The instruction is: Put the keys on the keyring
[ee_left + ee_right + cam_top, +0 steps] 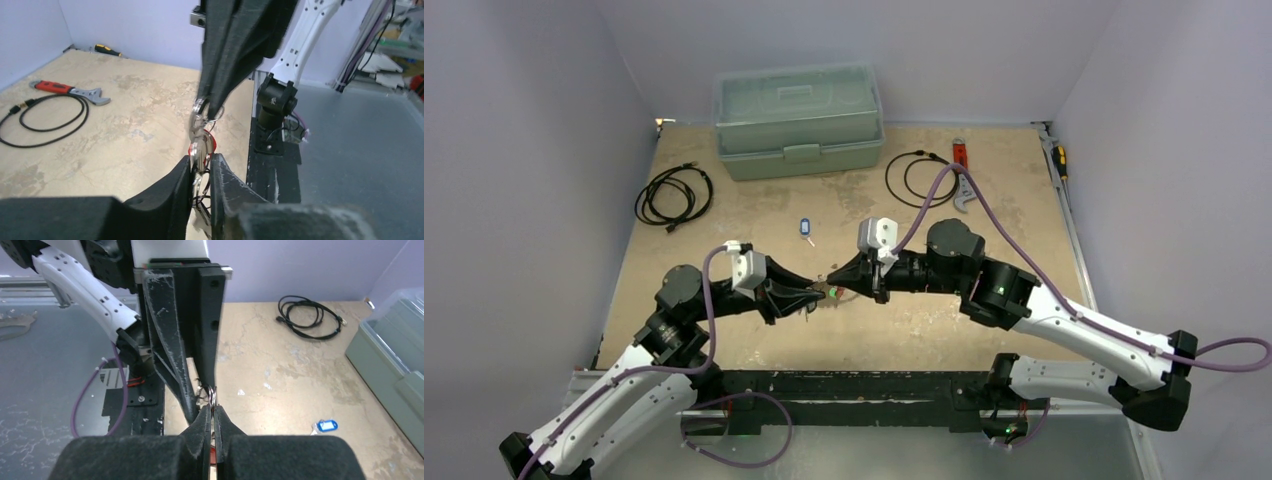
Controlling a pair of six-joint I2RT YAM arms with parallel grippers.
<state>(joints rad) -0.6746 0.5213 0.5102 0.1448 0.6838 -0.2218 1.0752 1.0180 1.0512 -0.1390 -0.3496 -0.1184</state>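
Within right tool (212,412): keyring (213,393) (pinched)

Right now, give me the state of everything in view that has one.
Toolbox, lid closed.
Right pincer, shut on keyring.
Keyring, held in the air.
Keys, bunched below keyring, between left fingers.
Left pincer, narrow around keys; grip unclear.
Blue key, lying loose, apart from keyring.

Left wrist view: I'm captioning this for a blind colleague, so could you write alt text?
The right gripper reaches down from above, pinching a thin silver keyring whose keys, one red-headed, hang between the two black fingers of the left gripper. Behind, on the tan table, lie a red-handled wrench and a looped black cable.
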